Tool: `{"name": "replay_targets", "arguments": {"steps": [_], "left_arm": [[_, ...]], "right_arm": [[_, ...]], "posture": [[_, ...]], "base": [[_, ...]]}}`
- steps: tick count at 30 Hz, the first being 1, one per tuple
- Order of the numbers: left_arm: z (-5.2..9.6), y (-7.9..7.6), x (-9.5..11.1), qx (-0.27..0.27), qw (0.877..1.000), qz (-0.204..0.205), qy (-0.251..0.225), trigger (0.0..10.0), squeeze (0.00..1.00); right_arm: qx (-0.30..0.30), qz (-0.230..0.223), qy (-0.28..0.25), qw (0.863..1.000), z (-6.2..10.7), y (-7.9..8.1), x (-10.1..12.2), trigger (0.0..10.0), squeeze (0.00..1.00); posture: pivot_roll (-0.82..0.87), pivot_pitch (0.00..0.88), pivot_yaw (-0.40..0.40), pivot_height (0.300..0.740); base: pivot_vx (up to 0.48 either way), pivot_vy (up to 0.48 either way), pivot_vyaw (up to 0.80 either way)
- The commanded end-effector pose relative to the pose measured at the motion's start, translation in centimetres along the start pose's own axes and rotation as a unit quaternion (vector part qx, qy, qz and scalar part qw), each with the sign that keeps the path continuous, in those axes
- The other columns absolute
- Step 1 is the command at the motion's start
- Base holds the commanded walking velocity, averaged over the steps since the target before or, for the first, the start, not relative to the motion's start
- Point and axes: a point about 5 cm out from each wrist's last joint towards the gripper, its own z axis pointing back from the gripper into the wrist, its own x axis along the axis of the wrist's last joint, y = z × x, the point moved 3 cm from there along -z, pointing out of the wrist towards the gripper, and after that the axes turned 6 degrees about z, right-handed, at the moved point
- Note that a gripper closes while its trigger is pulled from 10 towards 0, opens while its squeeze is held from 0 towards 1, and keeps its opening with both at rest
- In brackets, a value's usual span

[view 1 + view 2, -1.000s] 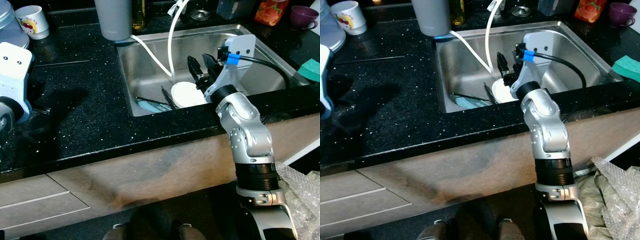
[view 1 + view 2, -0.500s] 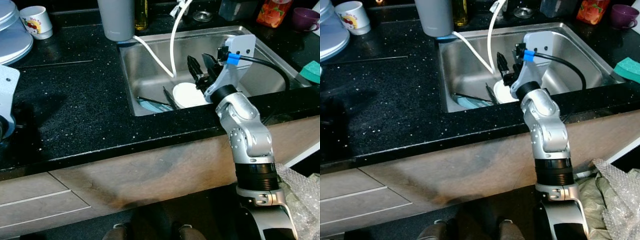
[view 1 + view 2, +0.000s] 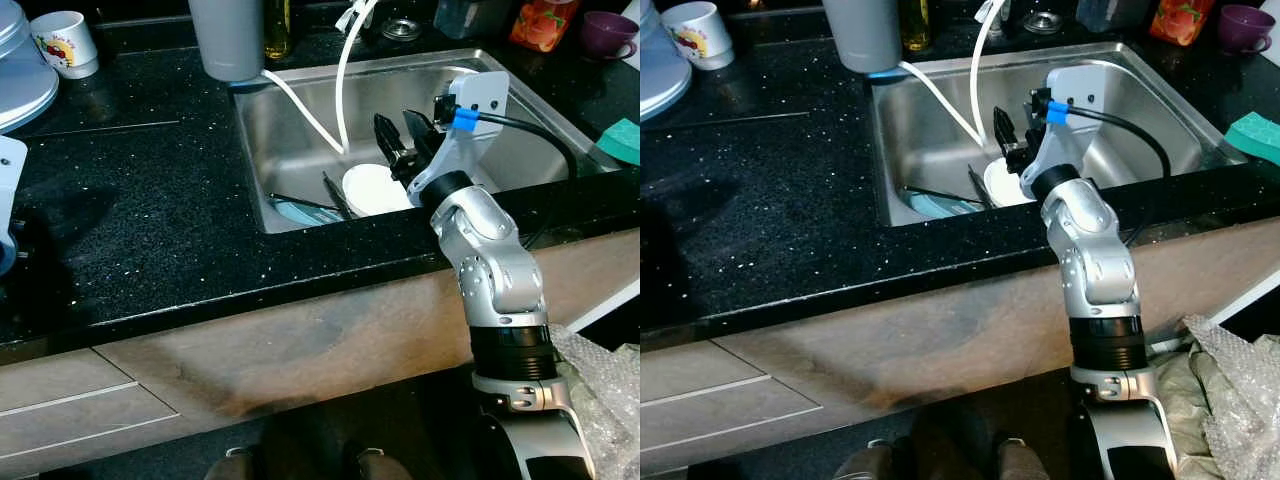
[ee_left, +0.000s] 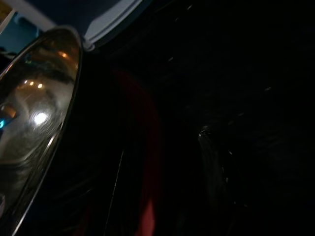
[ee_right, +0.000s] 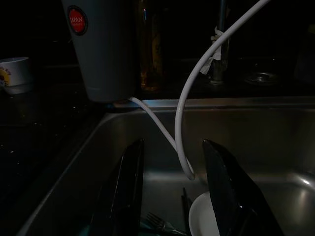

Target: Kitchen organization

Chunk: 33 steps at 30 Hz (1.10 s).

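The right gripper [image 3: 402,138] is held above the steel sink [image 3: 300,110], jaws spread wide and holding nothing, higher than one white plate [image 3: 374,188]. A blue plate [image 3: 300,211] with dark utensils [image 3: 335,195] lies beside the white one. One white hose [image 3: 342,90] loops down into the sink directly ahead of the fingers [image 5: 224,184]. A grey tumbler [image 3: 228,38] stands at the sink's far corner, a white mug [image 3: 62,41] well left of it. Since a second ago the left arm [image 3: 8,200] has pulled back toward the counter's left edge; its jaws cannot be judged.
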Motion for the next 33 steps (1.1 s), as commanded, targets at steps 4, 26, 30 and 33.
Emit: {"name": "replay_targets", "arguments": {"steps": [4, 26, 30, 33], "left_arm": [[-0.2, 1.9, -1.7, 0.036, 0.998, -0.019, 0.046, 10.0, 0.0], [-0.4, 0.1, -3.4, 0.006, 0.997, -0.033, 0.062, 1.8, 0.0], [-0.4, 0.3, -3.7, 0.008, 0.997, -0.034, 0.066, 0.0, 0.0], [-0.4, 0.4, -3.8, 0.009, 0.997, -0.032, 0.067, 0.0, 0.0]], "right_arm": [[-0.003, -0.003, -0.001, 1.0, 0.1, -0.1, -0.2, 10.0, 0.0], [-0.004, 0.0, -0.002, 1.0, 0.2, -0.2, -0.1, 10.0, 0.0], [-0.004, 0.0, -0.002, 1.0, 0.3, -0.2, -0.1, 10.0, 0.0], [-0.002, 0.0, -0.003, 1.0, 0.2, -0.1, -0.1, 10.0, 0.0]], "posture": [[0.06, 0.161, -0.003, 0.74], [0.05, 0.149, 0.003, 0.74], [0.05, 0.145, 0.002, 0.74], [0.05, 0.147, 0.001, 0.74]], "base": [[0.0, 0.0, 0.0], [0.0, 0.0, 0.0], [0.0, 0.0, 0.0], [0.0, 0.0, 0.0]]}}
